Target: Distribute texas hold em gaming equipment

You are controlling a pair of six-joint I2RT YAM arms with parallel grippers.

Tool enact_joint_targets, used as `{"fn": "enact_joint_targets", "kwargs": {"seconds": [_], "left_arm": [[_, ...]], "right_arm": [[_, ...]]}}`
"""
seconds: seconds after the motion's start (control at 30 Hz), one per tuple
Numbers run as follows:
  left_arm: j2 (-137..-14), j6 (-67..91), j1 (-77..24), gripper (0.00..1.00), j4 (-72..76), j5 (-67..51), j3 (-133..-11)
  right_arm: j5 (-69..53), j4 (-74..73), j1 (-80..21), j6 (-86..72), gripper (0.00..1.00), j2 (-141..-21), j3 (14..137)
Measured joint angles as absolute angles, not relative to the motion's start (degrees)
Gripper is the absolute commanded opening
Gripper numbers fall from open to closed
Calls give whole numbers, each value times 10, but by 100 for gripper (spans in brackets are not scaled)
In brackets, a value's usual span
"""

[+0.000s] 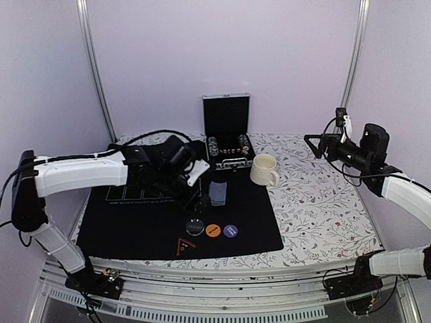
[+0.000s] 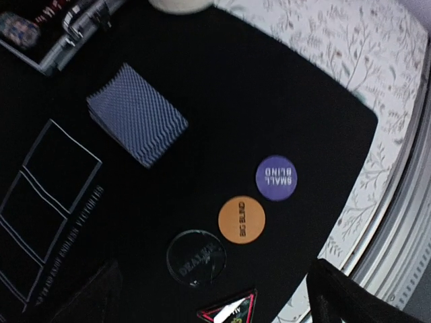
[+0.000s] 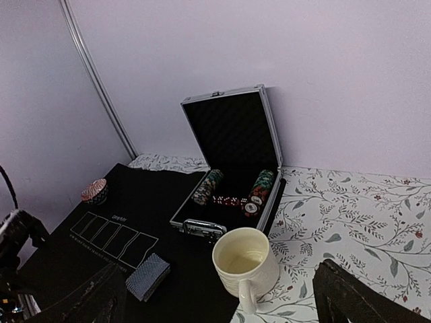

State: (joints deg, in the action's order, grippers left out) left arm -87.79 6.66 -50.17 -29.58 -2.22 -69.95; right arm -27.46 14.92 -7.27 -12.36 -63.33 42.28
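Left gripper (image 2: 215,266): released, with the jaws spread wide and nothing between them. It hangs over the middle of the black felt mat (image 1: 259,215), above the round buttons.
Short chip stack (image 3: 94,192): stands alone at the mat's far-left corner. Its edge colours are red and white.
Printed card outlines (image 1: 135,194): a row of white rectangles on the left half of the mat.
Red-bordered triangular label (image 1: 186,245): lies at the mat's near edge, left of centre.
Black round button marked DEALER (image 2: 195,256): lies flat near the mat's centre, just beyond the triangular label.
Blue-grey-backed deck of playing cards (image 2: 137,114): one squared pile, face down, at the centre of the mat. It lies beyond the three buttons and apart from them.
Orange round button marked BIG BLIND (image 2: 241,219): lies flat on the mat, just right of the black button.
Purple round button marked SMALL BLIND (image 2: 276,177): lies flat on the mat, just right of the orange button.
Open aluminium-edged black case (image 1: 226,118): sits at the right end of the mat's far edge, lid upright.
Green-and-white edged poker chips (image 3: 262,183): lie in rows inside the case, one row at each side.
Cream ceramic mug (image 1: 264,169): stands upright at the mat's far-right corner. Whether it is on the mat or just off it cannot be told.
Right gripper (image 1: 313,145): released and empty. It is held in the air well off the mat's right edge, over the floral tablecloth (image 1: 323,208).
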Motion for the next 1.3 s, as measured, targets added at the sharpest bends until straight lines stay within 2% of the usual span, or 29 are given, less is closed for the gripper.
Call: {"fn": "enact_joint_targets", "kwargs": {"seconds": [0.23,0.53,0.63,0.8,1.3], "left_arm": [[-1014,44,-530,98,-435,-24,-706],[-1101,11,-529,96,-474,-34,-768],[-1115,3,-527,94,-485,-41,-769],[-1129,-6,-522,85,-498,-39,-780],[-1160,-9,-516,85,-517,-5,-805]], "right_arm": [[-258,110,-87,-117,99,-638,423],[-243,76,-99,-102,99,-640,423],[-241,70,-99,-97,99,-640,423],[-241,66,-99,-91,99,-640,422],[-248,64,-99,-90,99,-653,419]]}}
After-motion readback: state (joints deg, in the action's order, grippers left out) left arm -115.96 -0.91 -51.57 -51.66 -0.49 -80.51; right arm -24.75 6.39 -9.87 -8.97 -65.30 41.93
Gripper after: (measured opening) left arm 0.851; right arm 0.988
